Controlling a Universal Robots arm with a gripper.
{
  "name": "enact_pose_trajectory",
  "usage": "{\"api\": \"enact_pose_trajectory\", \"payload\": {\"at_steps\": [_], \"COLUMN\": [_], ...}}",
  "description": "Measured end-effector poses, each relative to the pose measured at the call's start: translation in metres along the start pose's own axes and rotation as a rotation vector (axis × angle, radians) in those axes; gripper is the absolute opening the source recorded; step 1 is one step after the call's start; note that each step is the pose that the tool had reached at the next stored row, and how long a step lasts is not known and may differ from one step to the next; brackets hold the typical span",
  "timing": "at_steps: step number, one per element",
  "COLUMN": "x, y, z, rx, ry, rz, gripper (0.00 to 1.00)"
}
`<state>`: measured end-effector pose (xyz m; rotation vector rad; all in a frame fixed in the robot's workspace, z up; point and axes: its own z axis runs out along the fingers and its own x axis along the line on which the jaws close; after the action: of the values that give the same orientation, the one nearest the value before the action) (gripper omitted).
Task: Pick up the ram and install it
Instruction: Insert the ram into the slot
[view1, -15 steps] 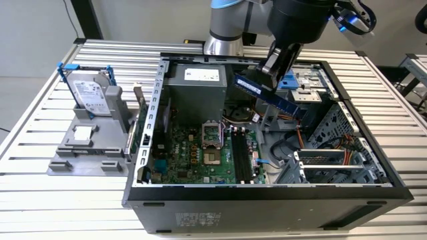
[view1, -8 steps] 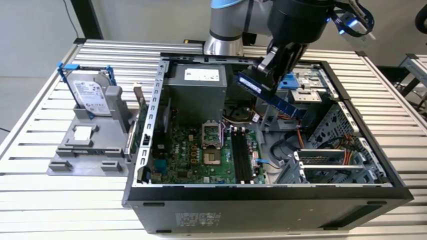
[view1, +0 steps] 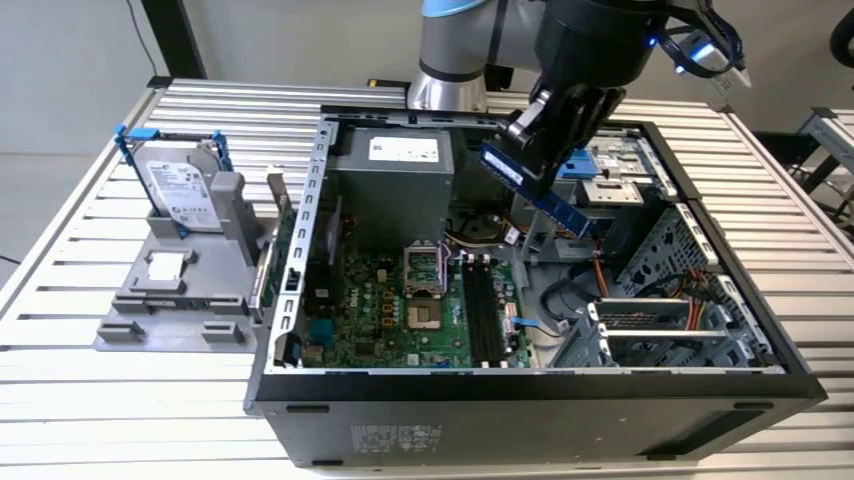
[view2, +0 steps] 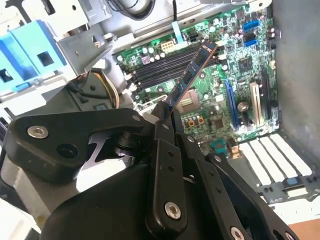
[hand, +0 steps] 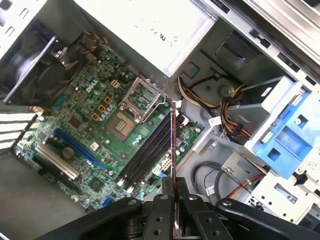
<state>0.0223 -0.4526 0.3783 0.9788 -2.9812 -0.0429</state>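
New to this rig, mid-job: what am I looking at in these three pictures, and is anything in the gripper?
It is one robot arm with a gripper. The exterior view looks on from off the arm; both wrist views ride on the arm and look past the fingers. On the slatted metal table lies an open computer case with its green motherboard exposed; at the exterior view's left a hard drive stands in a grey holder. The gripper is shut on the ram, a thin blue stick held over the black memory slots, not yet seated.
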Motion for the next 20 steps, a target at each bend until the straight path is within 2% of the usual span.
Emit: {"api": "enact_pose_trajectory", "payload": {"at_steps": [20], "x": [0.0000], "y": [0.0000], "z": [0.0001], "rx": [0.0014], "ry": [-0.0077], "rz": [0.281], "gripper": [0.00]}}
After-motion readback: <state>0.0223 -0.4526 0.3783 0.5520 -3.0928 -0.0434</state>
